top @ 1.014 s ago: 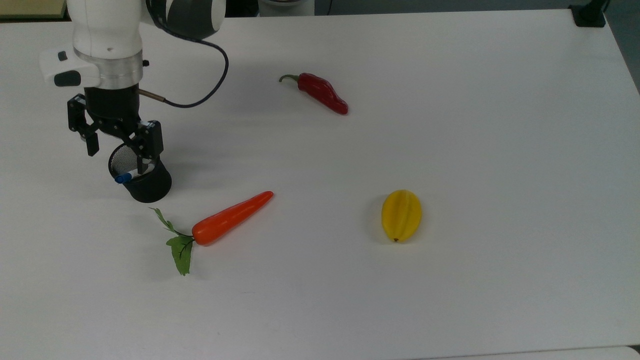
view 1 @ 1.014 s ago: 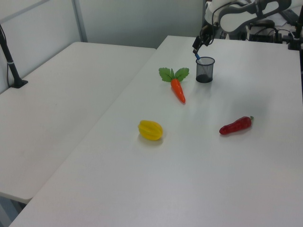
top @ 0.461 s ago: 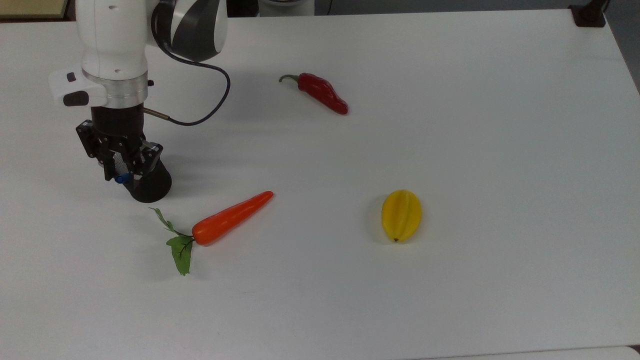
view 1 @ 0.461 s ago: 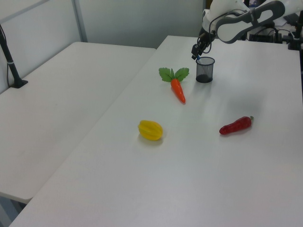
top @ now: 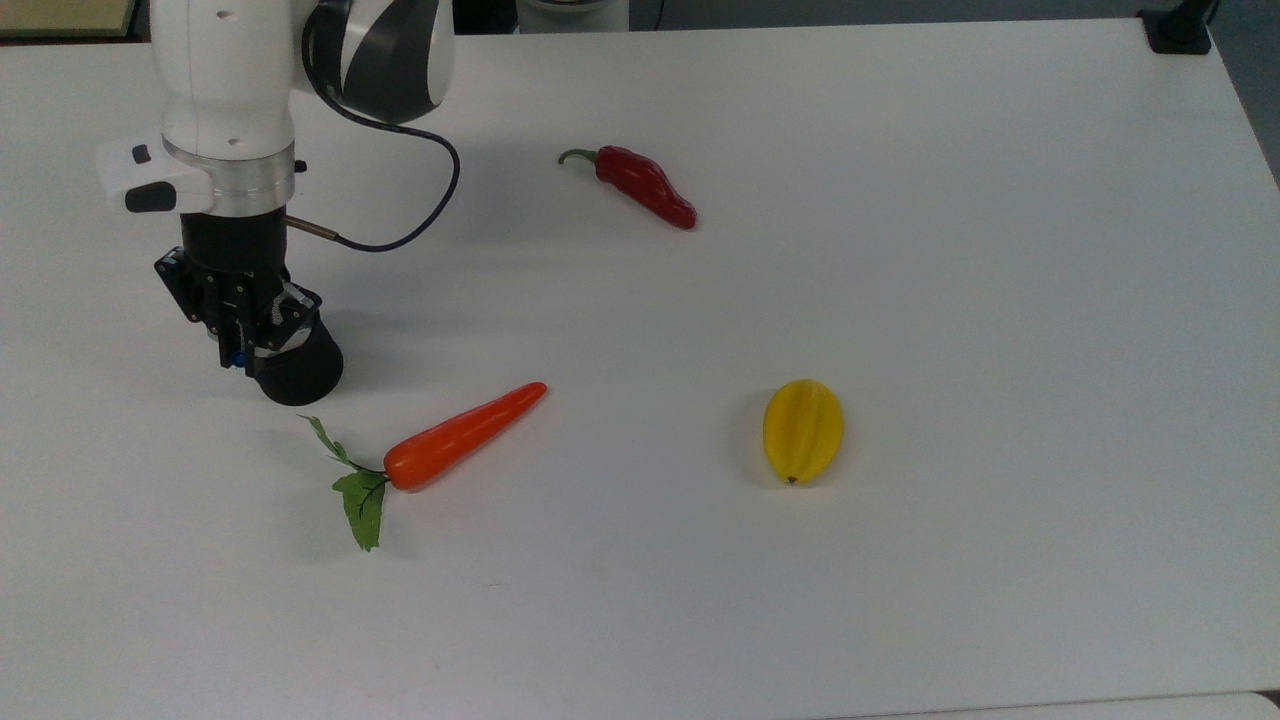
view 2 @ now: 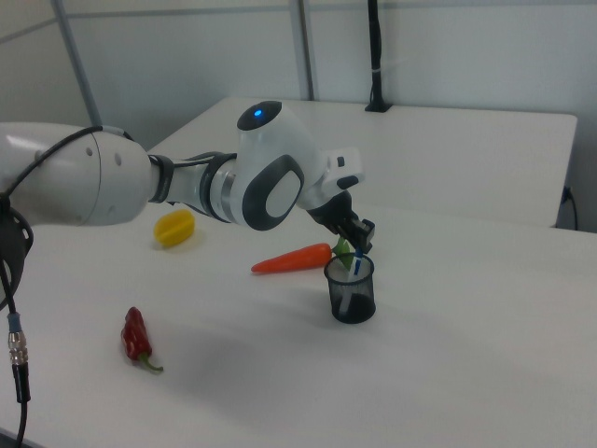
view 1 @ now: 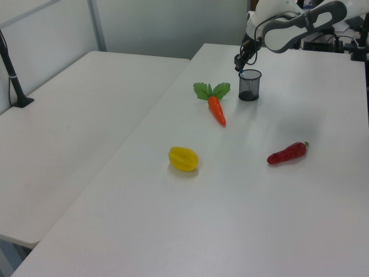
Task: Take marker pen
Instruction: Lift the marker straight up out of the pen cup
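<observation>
A lab or test room: plain white tables (view 1: 104, 115) pushed edge to edge, bare grey partition walls (view 2: 448, 47), a robot arm (view 2: 140, 187), and toy vegetables like a carrot (top: 465, 435) laid out.

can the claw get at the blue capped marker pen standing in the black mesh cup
Probably yes: the claw sits right at the blue-capped marker pen poking above the black mesh cup, and nothing stands between them.
</observation>
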You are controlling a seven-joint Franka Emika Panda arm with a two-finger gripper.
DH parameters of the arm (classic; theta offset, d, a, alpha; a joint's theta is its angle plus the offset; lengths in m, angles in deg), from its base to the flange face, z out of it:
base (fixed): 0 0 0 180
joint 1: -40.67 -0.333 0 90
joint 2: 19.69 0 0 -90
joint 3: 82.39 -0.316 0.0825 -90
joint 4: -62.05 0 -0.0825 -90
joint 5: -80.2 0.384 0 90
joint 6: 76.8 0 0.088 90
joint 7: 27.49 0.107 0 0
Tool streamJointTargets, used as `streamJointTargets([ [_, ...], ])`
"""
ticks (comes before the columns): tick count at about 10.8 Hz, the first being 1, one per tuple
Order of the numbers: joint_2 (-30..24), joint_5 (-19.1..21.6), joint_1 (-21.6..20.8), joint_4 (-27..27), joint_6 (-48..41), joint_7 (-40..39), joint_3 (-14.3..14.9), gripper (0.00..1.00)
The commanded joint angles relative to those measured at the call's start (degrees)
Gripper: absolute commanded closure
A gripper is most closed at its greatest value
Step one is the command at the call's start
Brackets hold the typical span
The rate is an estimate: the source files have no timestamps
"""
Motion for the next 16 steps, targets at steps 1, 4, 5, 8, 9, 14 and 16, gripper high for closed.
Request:
streamJointTargets([
  [1, -0.44, -0.58, 0.04, -0.05, 1.19, 0.67, 0.1, 0.87],
  [4, -2.28, -0.58, 0.13, 0.03, 1.1, 0.67, 0.1, 0.87],
  [5, -3.51, -0.49, 0.22, 0.03, 1.1, 0.59, 0.1, 0.87],
  [8, -8.34, -0.4, 1.01, 0.03, 0.84, 0.67, 0.02, 0.87],
  [9, -9.83, -0.4, 1.01, 0.03, 0.83, 0.67, 0.1, 0.87],
  [14, -13.53, -0.49, -0.22, 0.03, -8.28, 0.76, -2.69, 0.87],
  [16, -14.76, -0.58, -0.74, 0.03, -19.06, 0.59, -5.51, 0.87],
])
